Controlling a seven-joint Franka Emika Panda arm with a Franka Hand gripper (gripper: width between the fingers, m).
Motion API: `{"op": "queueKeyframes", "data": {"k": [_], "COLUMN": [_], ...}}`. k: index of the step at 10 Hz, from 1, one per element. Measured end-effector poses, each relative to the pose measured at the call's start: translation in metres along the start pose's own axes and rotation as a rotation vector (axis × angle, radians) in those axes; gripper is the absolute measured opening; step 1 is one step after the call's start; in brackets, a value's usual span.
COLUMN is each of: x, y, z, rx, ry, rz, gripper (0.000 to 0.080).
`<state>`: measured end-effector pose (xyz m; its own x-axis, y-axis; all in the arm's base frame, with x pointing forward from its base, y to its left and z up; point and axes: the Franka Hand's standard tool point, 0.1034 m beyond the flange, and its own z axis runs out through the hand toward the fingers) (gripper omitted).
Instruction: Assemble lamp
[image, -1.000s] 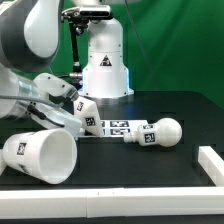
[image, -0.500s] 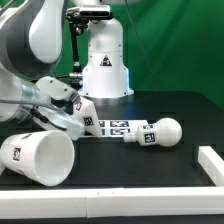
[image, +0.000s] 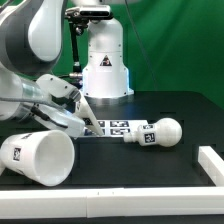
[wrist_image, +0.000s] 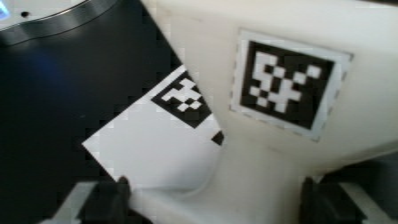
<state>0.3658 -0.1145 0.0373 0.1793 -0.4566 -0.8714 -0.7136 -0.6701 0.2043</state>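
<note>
1. grip doubt: the gripper (wrist_image: 217, 203) straddles the lamp base (wrist_image: 285, 150), with a dark finger on either side of it in the wrist view, but i cannot tell whether the claw is pressing on the plastic or standing just off it; a lift on a loose hold would likely let the lamp base slide out or tip over
2. the lamp base sits just beside the end of the marker board (image: 118, 127) and near the stem of the bulb (image: 168, 130), which lies on its side on the black table (image: 150, 168); dragging the lamp base sideways could knock the stem and send the bulb rolling toward the exterior view's right
3. the lamp base's edges run slanted in the wrist view, so it may not be square to the gripper; a squeeze on a smooth flared wall could pop it free, or leave it crooked for joining
4. the shade (image: 42, 157) lies on its side at the exterior view's left, close under the arm (image: 40, 95); a low swing could nudge it, and a tapered cup would probably roll in a curve toward the table's front edge
</note>
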Motion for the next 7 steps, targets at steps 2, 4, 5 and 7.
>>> {"op": "queueKeyframes", "data": {"k": [2, 4, 5, 7], "x": [-0.010, -0.032, -0.036, -0.040], "y": [-0.004, -0.012, -0.018, -0.029], "z": [-0.020, -0.048, -0.058, -0.061], "rx": [-0.013, -0.037, -0.035, -0.006], "ry": [0.011, 0.039, 0.073, 0.239], "rz": [-0.084, -0.194, -0.211, -0.245], "gripper": [0.0316, 0.0147, 0.0036, 0.0007]}}
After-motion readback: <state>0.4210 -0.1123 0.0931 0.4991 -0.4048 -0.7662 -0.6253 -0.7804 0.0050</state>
